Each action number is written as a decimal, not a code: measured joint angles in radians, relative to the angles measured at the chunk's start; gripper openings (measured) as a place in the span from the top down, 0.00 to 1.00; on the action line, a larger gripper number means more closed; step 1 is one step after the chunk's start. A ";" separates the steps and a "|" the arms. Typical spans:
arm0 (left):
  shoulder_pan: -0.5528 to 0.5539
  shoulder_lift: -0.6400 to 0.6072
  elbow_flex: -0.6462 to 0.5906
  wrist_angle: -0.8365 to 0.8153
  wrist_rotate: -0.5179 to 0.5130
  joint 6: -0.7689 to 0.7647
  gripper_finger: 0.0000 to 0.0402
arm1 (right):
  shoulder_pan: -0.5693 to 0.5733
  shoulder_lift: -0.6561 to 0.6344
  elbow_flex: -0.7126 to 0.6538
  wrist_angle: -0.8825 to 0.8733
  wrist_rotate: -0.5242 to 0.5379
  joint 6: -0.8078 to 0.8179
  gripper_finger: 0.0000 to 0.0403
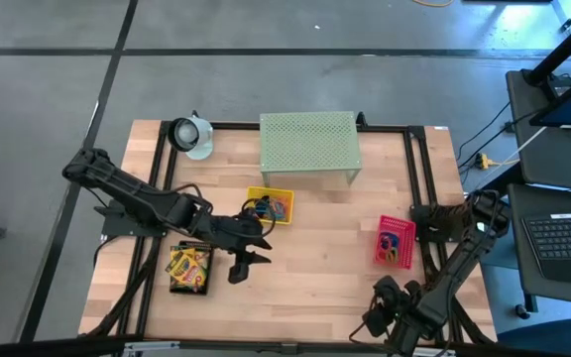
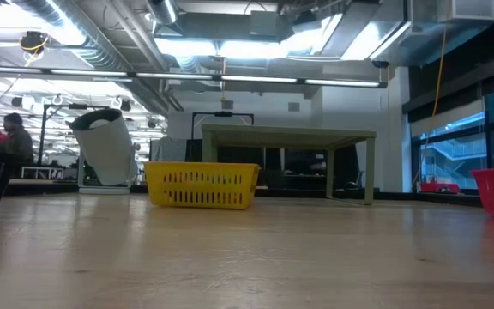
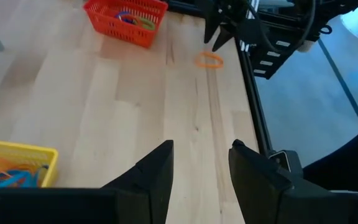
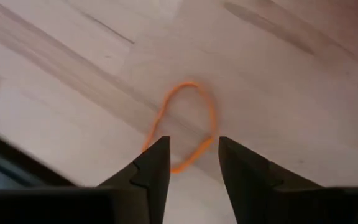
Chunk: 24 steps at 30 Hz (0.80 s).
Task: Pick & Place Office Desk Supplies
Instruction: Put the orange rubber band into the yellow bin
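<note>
An orange loop (image 4: 188, 121) lies flat on the wooden table near its front right corner. My right gripper (image 4: 191, 152) is open and points down over it, one finger on each side of the loop's near end. The left wrist view shows those fingers (image 3: 219, 34) slightly above the loop (image 3: 209, 60). My left gripper (image 1: 247, 265) is open over bare wood at mid-table, just right of a black tray holding yellow-green crayon boxes (image 1: 189, 268). Blue and orange loops fill the yellow tray (image 1: 269, 205), and more loops lie in the pink tray (image 1: 395, 241).
The pale green mesh shelf (image 1: 308, 144) stands at the far middle of the table. A white and black round object (image 1: 191, 135) sits at the far left. A black frame rail (image 3: 253, 118) runs along the right edge. Bare wood lies between the trays.
</note>
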 joint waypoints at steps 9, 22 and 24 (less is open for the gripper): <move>0.000 0.020 0.000 0.000 0.036 -0.037 0.63 | 0.003 0.000 -0.125 0.189 -0.026 0.010 0.67; 0.019 0.020 0.000 0.000 0.043 -0.041 0.63 | 0.003 0.005 -0.174 0.213 -0.044 -0.001 0.79; 0.025 0.020 0.000 0.000 0.043 -0.041 0.63 | 0.004 0.006 -0.175 0.208 -0.038 -0.001 0.87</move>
